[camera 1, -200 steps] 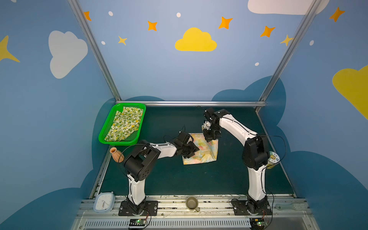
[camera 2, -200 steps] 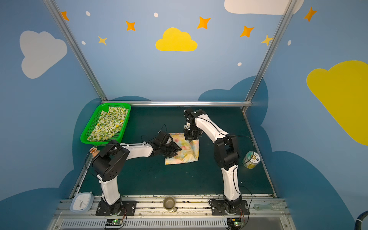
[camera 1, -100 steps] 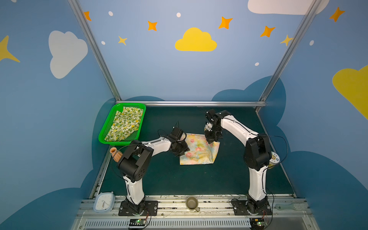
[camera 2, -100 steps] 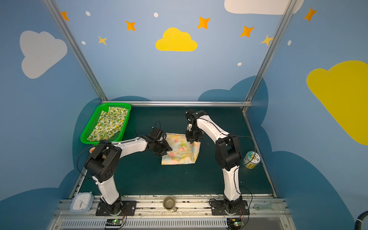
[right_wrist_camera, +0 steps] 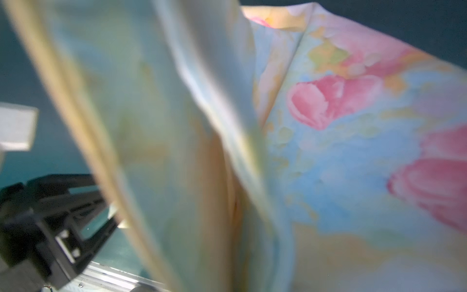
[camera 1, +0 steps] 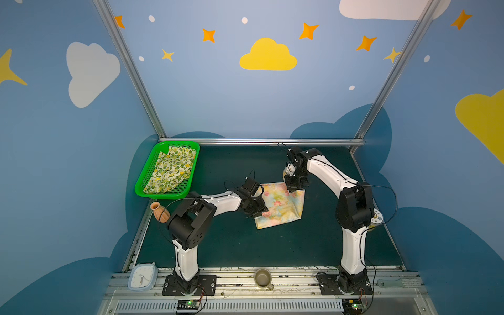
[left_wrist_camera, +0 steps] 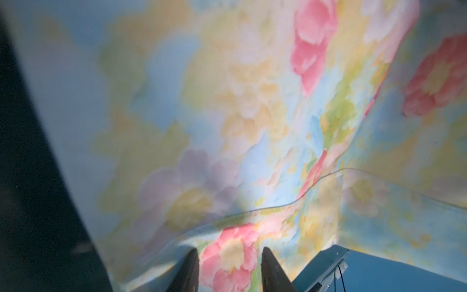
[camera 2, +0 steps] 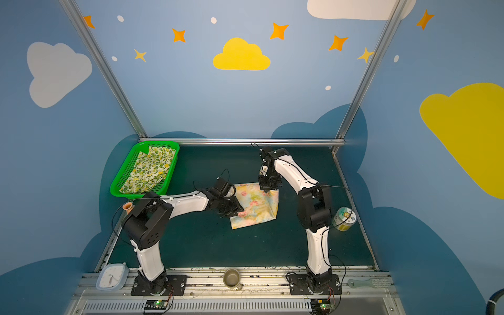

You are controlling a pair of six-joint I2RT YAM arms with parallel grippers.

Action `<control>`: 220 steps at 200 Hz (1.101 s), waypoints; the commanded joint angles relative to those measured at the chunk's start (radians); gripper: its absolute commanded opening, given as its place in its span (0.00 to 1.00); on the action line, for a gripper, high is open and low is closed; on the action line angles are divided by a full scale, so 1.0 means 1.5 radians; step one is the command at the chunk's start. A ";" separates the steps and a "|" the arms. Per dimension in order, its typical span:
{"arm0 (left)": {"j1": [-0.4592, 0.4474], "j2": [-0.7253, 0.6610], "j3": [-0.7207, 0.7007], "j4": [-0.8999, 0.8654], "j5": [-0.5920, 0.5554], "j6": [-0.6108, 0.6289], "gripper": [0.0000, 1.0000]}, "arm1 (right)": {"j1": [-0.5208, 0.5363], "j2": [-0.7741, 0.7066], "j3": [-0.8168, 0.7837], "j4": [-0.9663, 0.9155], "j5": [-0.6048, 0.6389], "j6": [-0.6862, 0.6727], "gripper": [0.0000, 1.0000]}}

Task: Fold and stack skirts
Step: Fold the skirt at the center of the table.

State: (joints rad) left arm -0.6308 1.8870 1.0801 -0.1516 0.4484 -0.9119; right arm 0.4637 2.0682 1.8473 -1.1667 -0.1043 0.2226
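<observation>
In a top view, the flowered skirt [camera 1: 283,207] lies on the bench [camera 1: 231,245], its far corner lifted in the clamped right pincer [camera 1: 293,188], probably for folding. Left wrist: the left pincer [left_wrist_camera: 228,252], jaws partly apart, straddles the hem. Right wrist: the skirt drapes close.

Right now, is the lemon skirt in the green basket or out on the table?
In the basket. In both top views the lemon skirt lies inside the green basket, within its rim.
</observation>
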 commanded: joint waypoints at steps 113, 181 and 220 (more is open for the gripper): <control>-0.090 0.102 -0.092 0.246 0.025 -0.238 0.40 | 0.029 -0.046 -0.062 0.014 0.017 0.025 0.00; -0.102 0.117 -0.094 0.273 0.014 -0.240 0.40 | 0.062 -0.074 -0.139 0.081 -0.001 0.072 0.00; -0.109 0.124 -0.089 0.278 0.015 -0.245 0.40 | 0.071 -0.082 -0.175 0.115 -0.012 0.091 0.00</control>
State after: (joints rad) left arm -0.7753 1.9991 0.9821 0.4015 0.5117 -1.2739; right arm 0.5598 1.9816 1.6131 -1.0309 -0.0917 0.3222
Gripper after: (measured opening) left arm 0.395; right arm 0.060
